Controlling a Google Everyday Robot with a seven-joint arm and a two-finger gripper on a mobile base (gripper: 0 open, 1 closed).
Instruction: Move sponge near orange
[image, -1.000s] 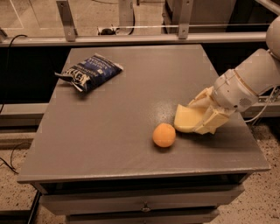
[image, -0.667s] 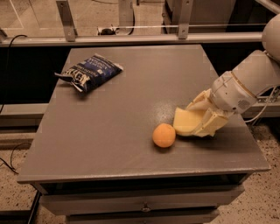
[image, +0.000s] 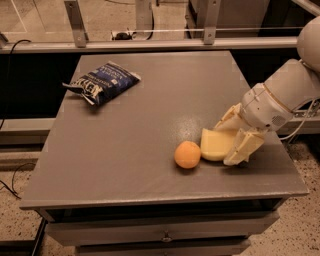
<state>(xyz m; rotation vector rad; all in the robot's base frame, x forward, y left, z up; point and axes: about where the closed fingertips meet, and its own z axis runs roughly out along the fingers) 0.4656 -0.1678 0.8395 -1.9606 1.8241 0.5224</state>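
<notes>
The pale yellow sponge (image: 215, 144) rests on the grey table (image: 150, 100) at the front right, its left edge almost touching the orange (image: 187, 154). My gripper (image: 225, 143) reaches in from the right. Its pale fingers (image: 242, 146) straddle the sponge's right part, one at the far side and one at the near side, opening to release it. The near finger hides the sponge's right end.
A blue snack bag (image: 102, 82) lies at the table's back left. A metal rail (image: 150, 45) runs behind the table. The table's right edge is just under my arm, and a drawer front shows below the front edge.
The gripper has opened, and the sponge is still beside the orange. The orange and the bag have not moved.
</notes>
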